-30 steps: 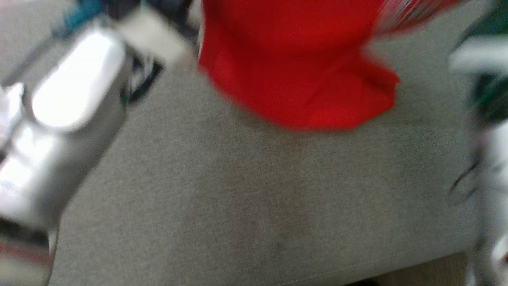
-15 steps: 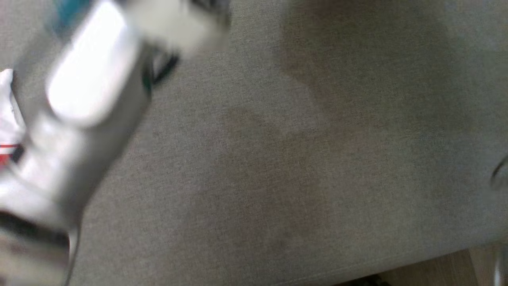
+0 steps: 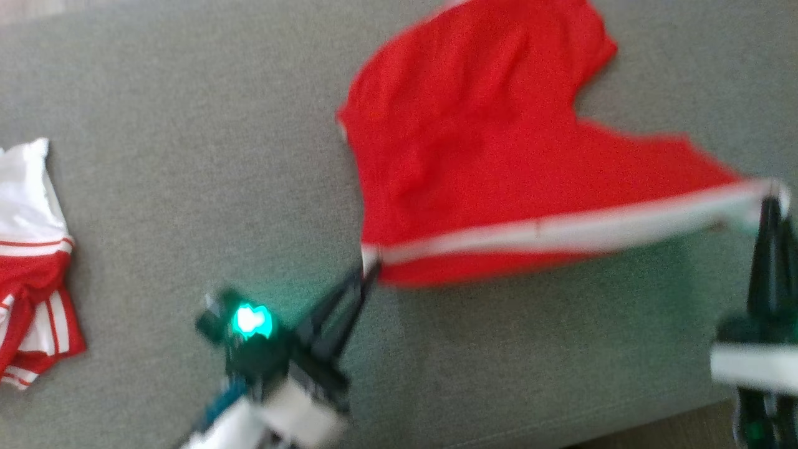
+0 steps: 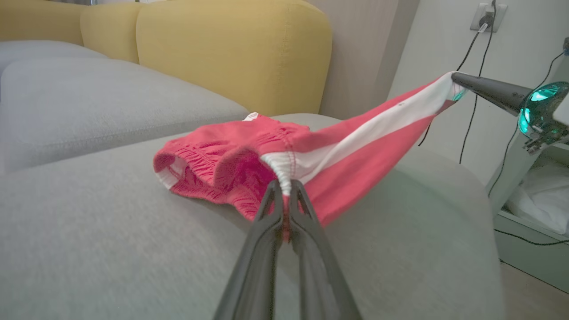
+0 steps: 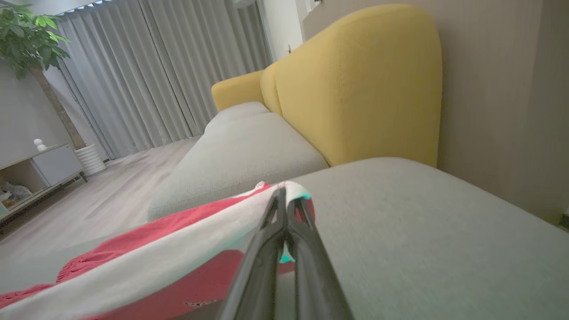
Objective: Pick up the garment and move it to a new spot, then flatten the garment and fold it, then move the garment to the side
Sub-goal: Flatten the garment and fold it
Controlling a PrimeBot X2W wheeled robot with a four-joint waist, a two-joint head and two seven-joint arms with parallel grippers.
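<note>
Both claws are clenched on the red garment. The left gripper and right gripper each pinch one end of its white stripe (taut between them), and the rest lies beyond their tips on the grey cushion.

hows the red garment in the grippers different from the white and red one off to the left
The red garment is stretched by its white stripe between the left gripper and right gripper; the white and red garment lies bunched, untouched. The red garment is nearly all red; the white and red garment is half white. Both rest on the grey cushion.
</note>
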